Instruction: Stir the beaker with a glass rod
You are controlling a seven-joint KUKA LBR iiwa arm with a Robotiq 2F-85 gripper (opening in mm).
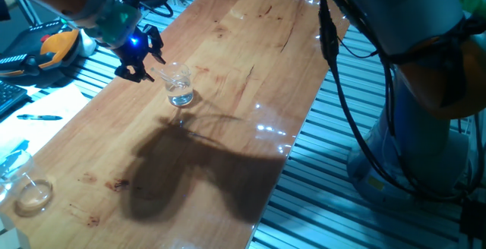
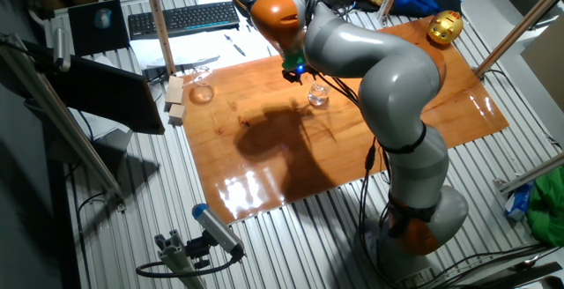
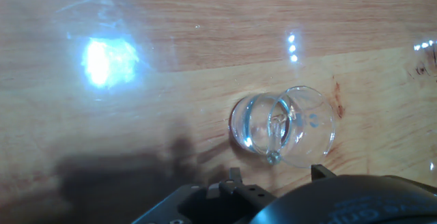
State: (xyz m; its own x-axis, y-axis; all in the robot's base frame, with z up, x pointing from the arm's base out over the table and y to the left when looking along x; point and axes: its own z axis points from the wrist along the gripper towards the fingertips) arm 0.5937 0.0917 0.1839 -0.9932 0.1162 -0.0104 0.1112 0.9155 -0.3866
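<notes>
1. The counter (image 1: 228, 74) is a long, glossy board of reddish-brown wood, streaked with bright reflections of overhead lights and crossed by the arm's broad dark shadow.
2. It rests on a ribbed metal bench (image 1: 319, 196) of pale slats that shows along both long sides.
3. A black keyboard (image 2: 183, 18) lies beyond the far end of the board in the other fixed view, and two small wooden blocks (image 2: 175, 100) sit at the board's left edge.
4. A low round glass dish (image 1: 34, 193) stands near the corner of the counter, well apart from the arm's working spot.
5. A golden round object (image 2: 446, 26) sits at the opposite end of the board.
6. The beaker (image 1: 179, 84) stands upright on the wood, holding a little clear liquid at its bottom.
7. The glass rod (image 3: 274, 132) leans inside the beaker, showing in the hand view as a thin clear streak across the round base.
8. The fingers (image 1: 139, 65) hang just beside the beaker, well above its upper rim on the side toward the bench edge, a blue light glowing above them.
9. The fingers are not closed on the rod's top end.
</notes>
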